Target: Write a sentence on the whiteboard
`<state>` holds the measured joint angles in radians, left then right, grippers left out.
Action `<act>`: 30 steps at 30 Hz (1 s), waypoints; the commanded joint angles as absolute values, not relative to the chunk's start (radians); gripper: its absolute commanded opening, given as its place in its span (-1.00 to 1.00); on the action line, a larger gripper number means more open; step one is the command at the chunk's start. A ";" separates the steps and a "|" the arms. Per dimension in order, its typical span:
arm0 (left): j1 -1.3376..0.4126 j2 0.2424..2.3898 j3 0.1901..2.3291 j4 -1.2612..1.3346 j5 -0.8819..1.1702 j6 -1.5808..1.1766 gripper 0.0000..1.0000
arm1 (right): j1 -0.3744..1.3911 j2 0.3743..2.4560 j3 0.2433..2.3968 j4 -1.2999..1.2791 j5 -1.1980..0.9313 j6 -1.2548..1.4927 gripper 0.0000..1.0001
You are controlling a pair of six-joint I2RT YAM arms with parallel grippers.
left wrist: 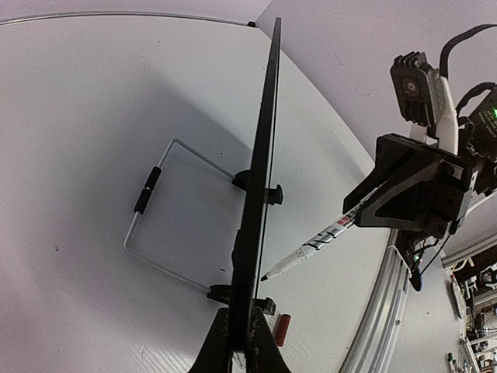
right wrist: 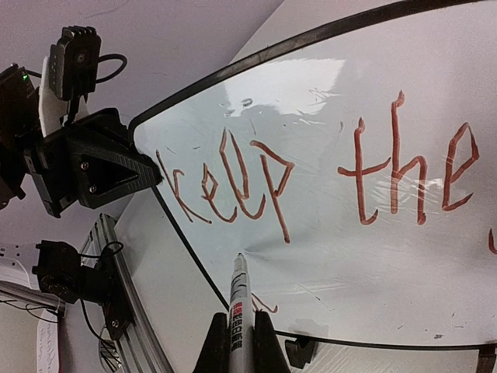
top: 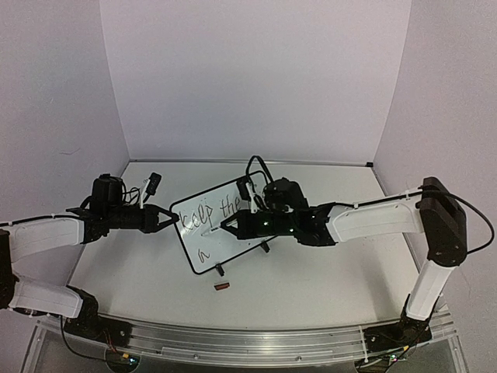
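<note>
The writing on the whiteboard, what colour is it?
Reddish brown; the writing shows best in the right wrist view.

The white table [top: 326, 272] carries the whiteboard [top: 203, 249], which stands tilted on its black feet and a wire stand [left wrist: 147, 190], with a small red cap [top: 221, 287] lying just before it.

Small reddish cylinder [top: 222, 287] lying on white table [top: 326, 272], metal rail [top: 256, 339]

Top view: high behind me, looking down at the whiteboard [top: 203, 247] from afar. Left-wrist view: close at the whiteboard's edge, sighting along it edge-on. Right-wrist view: close before its written face. All three views share the whiteboard.
</note>
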<state>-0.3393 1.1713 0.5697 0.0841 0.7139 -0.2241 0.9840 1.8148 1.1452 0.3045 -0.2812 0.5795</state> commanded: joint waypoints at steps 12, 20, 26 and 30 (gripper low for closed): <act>-0.332 1.163 0.601 0.074 0.652 -0.178 -1.00 | 0.976 1.831 1.049 0.336 -0.301 0.629 -1.00; -0.331 1.162 0.601 0.073 0.653 -0.178 -1.00 | 0.976 1.833 1.003 0.336 -0.302 0.648 -1.00; -0.331 1.158 0.600 0.072 0.653 -0.179 -1.00 | 0.976 1.786 0.999 0.328 -0.267 0.636 -1.00; -0.332 1.158 0.601 0.073 0.655 -0.179 -1.00 | 0.976 1.739 1.010 0.330 -0.244 0.628 -1.00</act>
